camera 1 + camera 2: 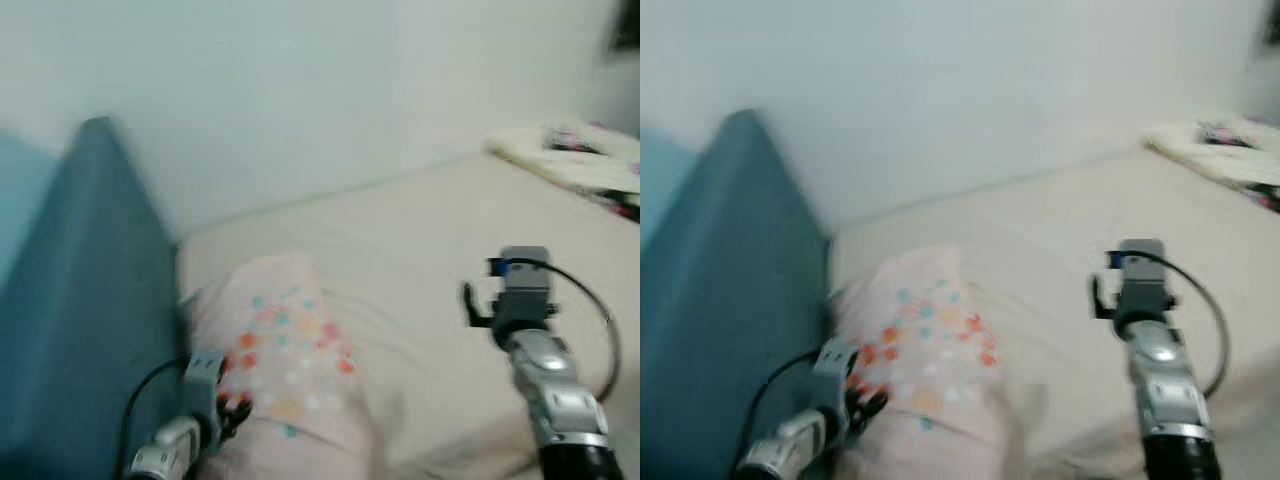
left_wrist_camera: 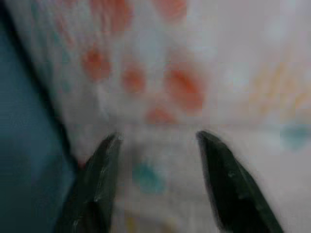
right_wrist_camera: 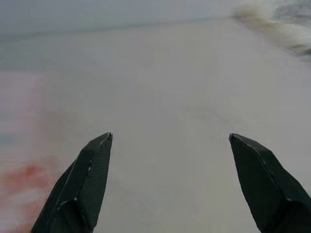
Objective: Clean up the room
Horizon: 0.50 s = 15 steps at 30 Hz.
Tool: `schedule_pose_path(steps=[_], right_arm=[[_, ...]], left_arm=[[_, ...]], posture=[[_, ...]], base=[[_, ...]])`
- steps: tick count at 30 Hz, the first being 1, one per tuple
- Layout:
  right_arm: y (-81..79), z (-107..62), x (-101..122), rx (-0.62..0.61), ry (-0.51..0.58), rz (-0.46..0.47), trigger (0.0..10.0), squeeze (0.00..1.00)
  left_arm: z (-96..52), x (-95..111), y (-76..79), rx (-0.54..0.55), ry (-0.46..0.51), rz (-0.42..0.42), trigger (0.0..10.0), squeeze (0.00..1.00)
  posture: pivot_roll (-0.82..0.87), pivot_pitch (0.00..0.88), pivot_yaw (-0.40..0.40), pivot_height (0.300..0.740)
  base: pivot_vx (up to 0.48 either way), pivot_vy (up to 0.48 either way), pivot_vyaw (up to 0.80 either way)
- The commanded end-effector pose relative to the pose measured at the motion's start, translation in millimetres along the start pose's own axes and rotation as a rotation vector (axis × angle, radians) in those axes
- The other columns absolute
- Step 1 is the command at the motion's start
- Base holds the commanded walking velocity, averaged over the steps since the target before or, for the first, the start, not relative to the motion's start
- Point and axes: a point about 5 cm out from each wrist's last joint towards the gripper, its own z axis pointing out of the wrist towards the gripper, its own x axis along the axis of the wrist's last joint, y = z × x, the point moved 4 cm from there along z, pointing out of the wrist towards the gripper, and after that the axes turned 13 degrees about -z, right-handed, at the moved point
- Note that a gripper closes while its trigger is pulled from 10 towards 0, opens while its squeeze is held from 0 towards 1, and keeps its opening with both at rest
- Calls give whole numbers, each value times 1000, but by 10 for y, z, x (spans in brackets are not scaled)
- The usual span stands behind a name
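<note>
A beige bed (image 1: 420,260) fills the middle and right of the head views, running up to a pale wall (image 1: 300,90) across the top. A teal headboard (image 1: 80,300) slants down the left side of the frame. At lower centre, just right of the headboard, lies a pink pillow (image 1: 290,350) dotted with orange, white and teal spots. In the upper right corner, on the far end of the bed, sits a crumpled white blanket (image 1: 575,160) with dark markings. The head views are somewhat blurred.

The left gripper (image 1: 232,408) is at the lower left of the frame, at the near left edge of the pillow, between the pillow and the headboard. In the left wrist view its two black fingers (image 2: 97,184) stand apart, with the spotted pillow fabric between and behind them; the blur hides whether the tips press into the cloth, and they are not closed on it.

The right gripper (image 3: 170,141) is raised at the lower right of the head views, above the bare bed and well apart from the pillow. Its wrist view shows the jaws spread wide with nothing between them, the plain sheet beyond, a pink and orange smear of the pillow at the lower left, and the blanket in the upper right corner.
</note>
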Motion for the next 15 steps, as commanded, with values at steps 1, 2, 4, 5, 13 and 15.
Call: schedule_pose_path(steps=[1,2,4,5,13,15], right_arm=[[152,-27,-314,-40,-80,-67,10000,0],[152,-27,-314,-40,-80,-67,10000,0],[115,-59,-558,-26,-140,-82,10000,0],[115,-77,-647,-25,-165,-77,10000,0],[203,-159,-900,-56,-222,-40,10000,0],[222,-165,-942,-61,-227,-37,10000,0]], left_arm=[[-80,-160,-224,76,-46,-2,10000,0],[-80,-160,-224,76,-46,-2,10000,0],[-117,-275,-291,103,-76,-4,10000,0],[-134,-345,-316,116,-104,3,10000,0],[-220,-600,-406,148,-209,61,10000,0],[-245,-656,-430,152,-229,73,10000,0]], posture=[[-37,0,91,740],[-37,0,91,740],[-38,0,90,740],[-40,0,89,740],[-57,0,97,740],[-62,0,100,740]], base=[[0,0,0],[0,0,0],[0,0,0],[0,0,0],[0,-271,133],[0,-480,725]])
